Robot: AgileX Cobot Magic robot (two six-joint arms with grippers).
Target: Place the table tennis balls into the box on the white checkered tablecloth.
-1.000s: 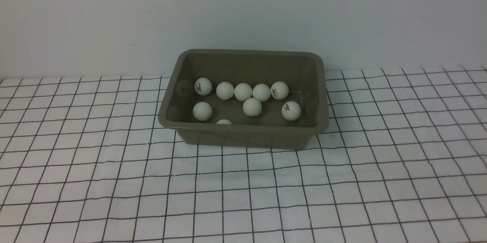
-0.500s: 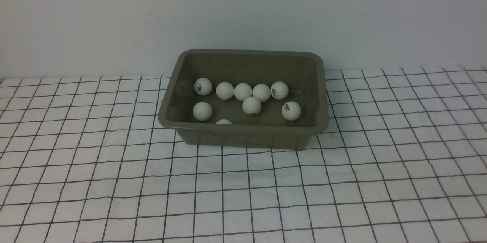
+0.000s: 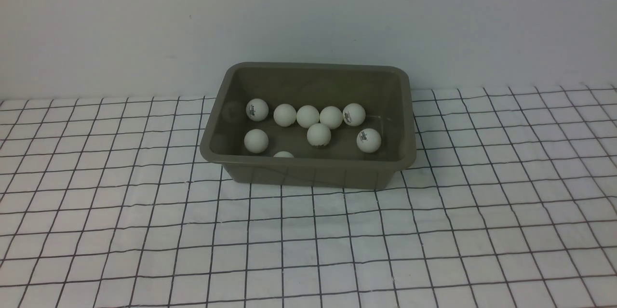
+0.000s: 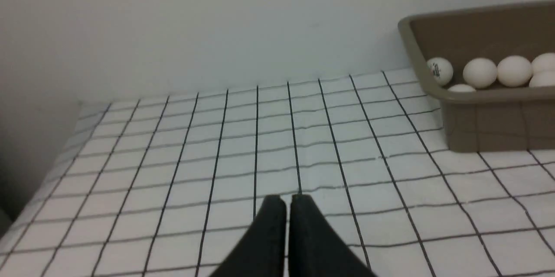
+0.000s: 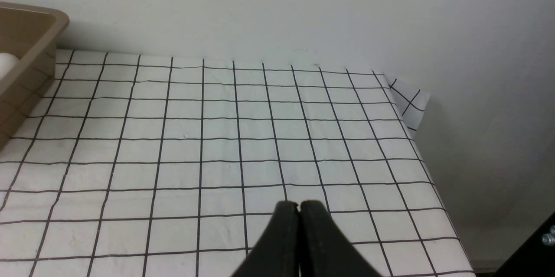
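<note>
The olive-grey box (image 3: 308,173) stands on the white checkered tablecloth (image 3: 308,240) near the back wall. Several white table tennis balls (image 3: 319,135) lie inside it, one half hidden behind the front wall (image 3: 283,154). Neither arm shows in the front view. In the left wrist view my left gripper (image 4: 287,201) is shut and empty above bare cloth, with the box (image 4: 477,116) and its balls (image 4: 479,73) off to one side. My right gripper (image 5: 299,205) is likewise shut and empty over the cloth; only a corner of the box (image 5: 26,47) shows there.
A plain pale wall (image 3: 308,19) rises right behind the box. The cloth's right edge (image 5: 433,181) drops off beside my right gripper, with a folded corner (image 5: 409,99) at the back. The cloth's left edge (image 4: 65,155) meets a wall.
One ball in the middle of the box has turned slightly in place, its logo showing briefly. Nothing else has moved except my left gripper, which has begun to move and turn.
</note>
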